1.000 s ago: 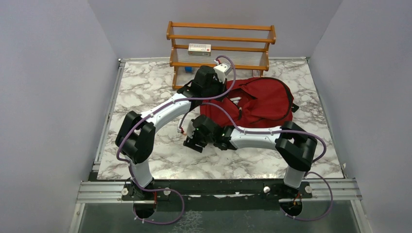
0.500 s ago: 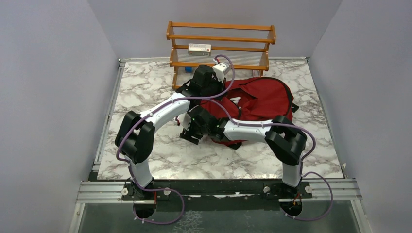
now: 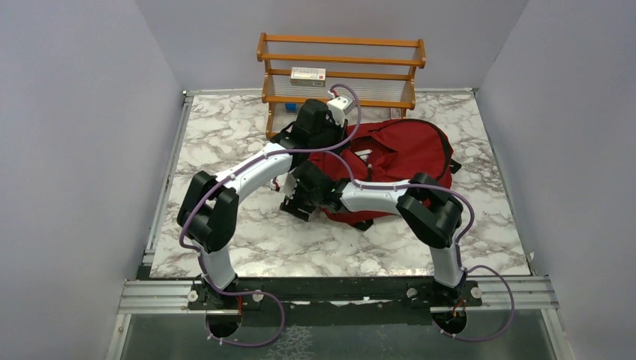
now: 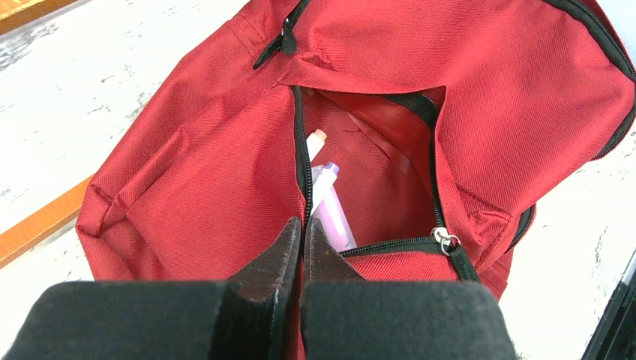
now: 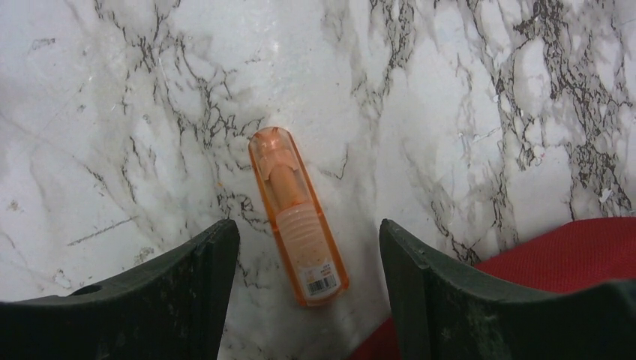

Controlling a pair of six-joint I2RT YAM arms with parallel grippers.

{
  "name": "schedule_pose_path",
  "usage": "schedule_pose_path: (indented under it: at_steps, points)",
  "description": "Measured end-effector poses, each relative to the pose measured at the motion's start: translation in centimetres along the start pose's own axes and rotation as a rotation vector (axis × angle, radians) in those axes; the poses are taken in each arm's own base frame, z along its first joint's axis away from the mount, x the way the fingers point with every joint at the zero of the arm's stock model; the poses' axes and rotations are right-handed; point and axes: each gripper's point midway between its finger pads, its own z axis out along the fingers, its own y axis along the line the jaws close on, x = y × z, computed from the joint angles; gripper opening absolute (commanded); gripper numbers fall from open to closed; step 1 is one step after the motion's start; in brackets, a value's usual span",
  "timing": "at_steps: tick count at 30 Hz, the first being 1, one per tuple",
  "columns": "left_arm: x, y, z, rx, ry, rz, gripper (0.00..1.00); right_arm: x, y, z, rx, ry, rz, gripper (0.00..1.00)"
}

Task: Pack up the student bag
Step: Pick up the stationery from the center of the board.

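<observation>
Left gripper [image 4: 302,229]: fingers pressed together, clamped on the black zipper edge of the student bag [image 4: 487,97] at its open front pocket. Inside the pocket, just past the fingertips, a lilac pen [image 4: 330,206], and beside it a white pen [image 4: 315,142] with a peach end, half hidden by the zipper edge.

Right gripper [image 5: 307,229]: fingers wide apart, holding nothing, hanging over an orange highlighter [image 5: 289,191] (clear cap, barcode label). The highlighter lies flat on the marble table [image 5: 450,112], between the two fingers and touching neither. A red corner of the bag shows just beside it.

From the top view, the bag lies flat on the far right-centre of the table, in front of a wooden rack [image 3: 341,67] with a white box [image 3: 308,74] on its shelf.
</observation>
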Motion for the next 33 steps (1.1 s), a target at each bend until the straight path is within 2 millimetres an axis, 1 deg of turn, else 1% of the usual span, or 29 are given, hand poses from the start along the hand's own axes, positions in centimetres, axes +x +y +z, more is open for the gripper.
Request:
schedule_pose_path:
  at_steps: [4, 5, 10, 16, 19, 24, 27, 31, 33]
  points:
    - [0.0, 0.1, 0.0, 0.001, 0.0, -0.001, 0.0, -0.3, -0.3, 0.4, 0.0, 0.006, 0.002, 0.67]
    - [0.0, 0.1, 0.0, 0.001, 0.0, -0.001, 0.0, -0.2, -0.3, 0.4, -0.002, 0.012, 0.003, 0.65]
    - [0.0, 0.2, -0.1, 0.002, 0.0, -0.001, 0.0, 0.3, 0.1, 0.3, -0.027, 0.044, 0.017, 0.44]
    - [0.0, 0.2, -0.1, 0.003, 0.0, 0.002, 0.0, 0.7, 1.0, 0.2, -0.065, 0.051, 0.039, 0.33]
    - [0.0, 0.1, 0.0, 0.004, 0.0, 0.003, 0.0, 1.0, 1.6, -0.3, -0.078, 0.053, 0.051, 0.26]
    - [0.0, -0.2, 0.0, 0.009, 0.002, 0.005, 0.0, 1.6, 4.0, -1.5, -0.116, 0.062, 0.074, 0.17]
    - [0.1, -0.2, 0.0, 0.009, 0.002, 0.006, 0.0, 2.1, 5.8, -2.6, -0.15, 0.063, 0.097, 0.15]
    - [0.1, -0.4, 0.0, 0.012, 0.003, 0.01, 0.0, 3.2, 9.3, -5.3, -0.221, 0.082, 0.131, 0.1]
    - [0.1, -0.4, 0.0, 0.012, 0.003, 0.01, 0.0, 3.1, 10.5, -7.0, -0.246, 0.069, 0.151, 0.07]
